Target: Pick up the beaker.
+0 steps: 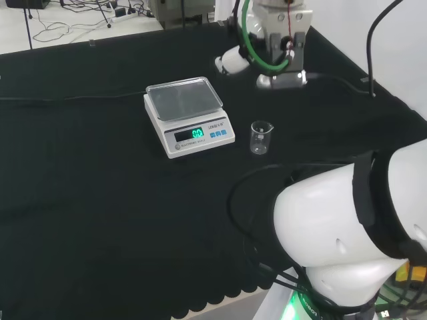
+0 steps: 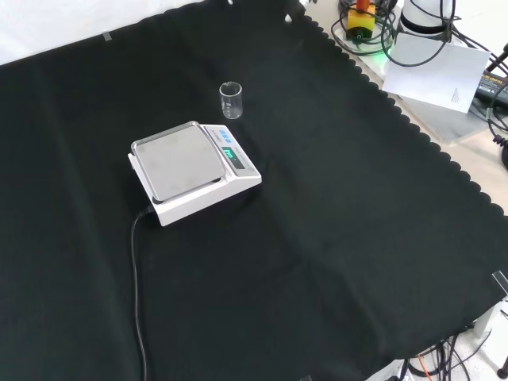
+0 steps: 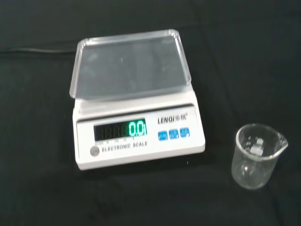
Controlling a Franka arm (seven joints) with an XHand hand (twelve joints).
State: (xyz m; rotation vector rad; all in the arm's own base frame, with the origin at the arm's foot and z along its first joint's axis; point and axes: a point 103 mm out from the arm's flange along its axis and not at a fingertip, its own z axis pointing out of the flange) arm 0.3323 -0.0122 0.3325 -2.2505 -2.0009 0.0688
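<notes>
A small clear glass beaker (image 1: 261, 137) stands upright and empty on the black cloth, just right of the scale in the head view. In the front view the beaker (image 2: 231, 100) sits beyond the scale, toward the top. The wrist view looks down on the beaker (image 3: 257, 156) with its pouring lip, beside the scale's front corner. Nothing touches the beaker.
A white electronic scale (image 1: 189, 115) with a steel pan and lit green display stands mid-bench; its cable (image 2: 136, 294) trails across the cloth. The scale (image 3: 134, 99) is bare on top. The arm's white links (image 1: 347, 227) loom at the lower right in the head view.
</notes>
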